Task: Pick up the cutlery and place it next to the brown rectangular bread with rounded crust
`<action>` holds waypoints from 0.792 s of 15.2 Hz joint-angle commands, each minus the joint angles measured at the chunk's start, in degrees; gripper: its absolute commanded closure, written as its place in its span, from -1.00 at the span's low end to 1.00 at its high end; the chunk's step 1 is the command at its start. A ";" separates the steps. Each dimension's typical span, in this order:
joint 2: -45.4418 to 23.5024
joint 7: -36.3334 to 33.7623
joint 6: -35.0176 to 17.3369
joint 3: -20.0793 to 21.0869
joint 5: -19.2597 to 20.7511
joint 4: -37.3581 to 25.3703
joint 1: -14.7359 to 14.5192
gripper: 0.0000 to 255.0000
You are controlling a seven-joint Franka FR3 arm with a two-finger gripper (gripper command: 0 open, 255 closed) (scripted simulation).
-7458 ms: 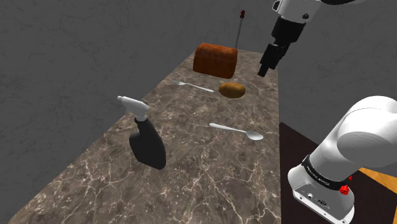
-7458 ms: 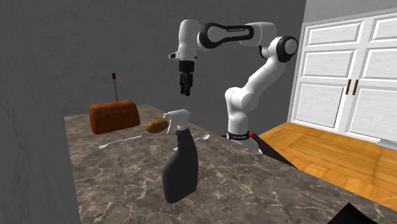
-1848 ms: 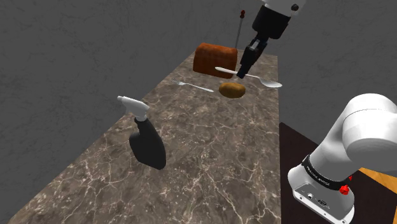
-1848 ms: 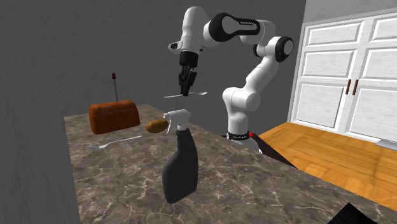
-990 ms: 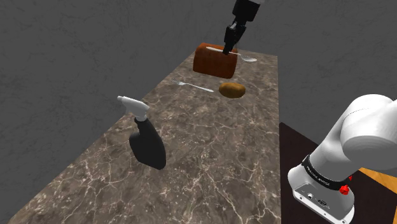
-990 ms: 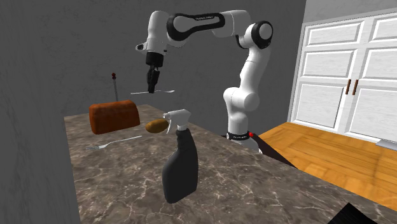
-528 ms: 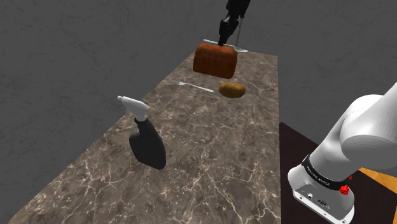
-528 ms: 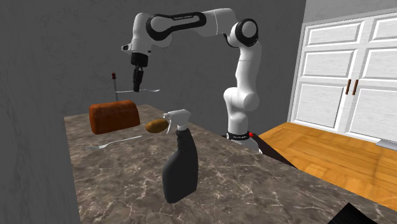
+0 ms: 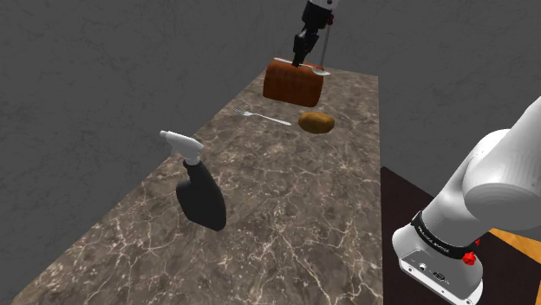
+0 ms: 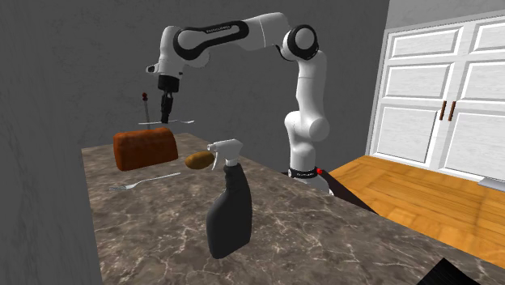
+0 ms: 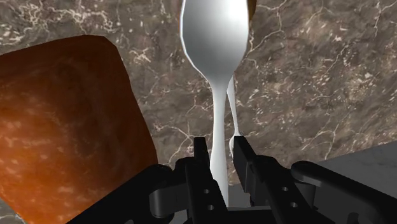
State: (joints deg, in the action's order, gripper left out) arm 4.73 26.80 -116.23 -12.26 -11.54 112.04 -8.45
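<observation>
We see the arm [image 10: 235, 31] stretched high and far over the counter [image 10: 324, 235], its wrist pointing straight down. The gripper [image 11: 219, 149] is clamped on the handle of the spoon [image 11: 214, 32], which hangs level in the air, over the counter just beside the bread [image 10: 146, 146].

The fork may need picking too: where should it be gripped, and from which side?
Probably mid-handle, coming straight down from above: the fork lies flat on the counter, so only its thin handle's two narrow edges are open to the end effector.
</observation>
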 commanded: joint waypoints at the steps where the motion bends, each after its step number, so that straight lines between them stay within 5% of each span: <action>1: -0.16 0.47 -1.56 -0.06 -0.21 1.42 0.03 1.00; 12: -2.17 2.66 -9.56 -0.08 -1.80 7.66 -0.10 1.00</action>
State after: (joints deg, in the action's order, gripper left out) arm 2.67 29.20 -125.06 -12.32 -13.18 119.08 -8.56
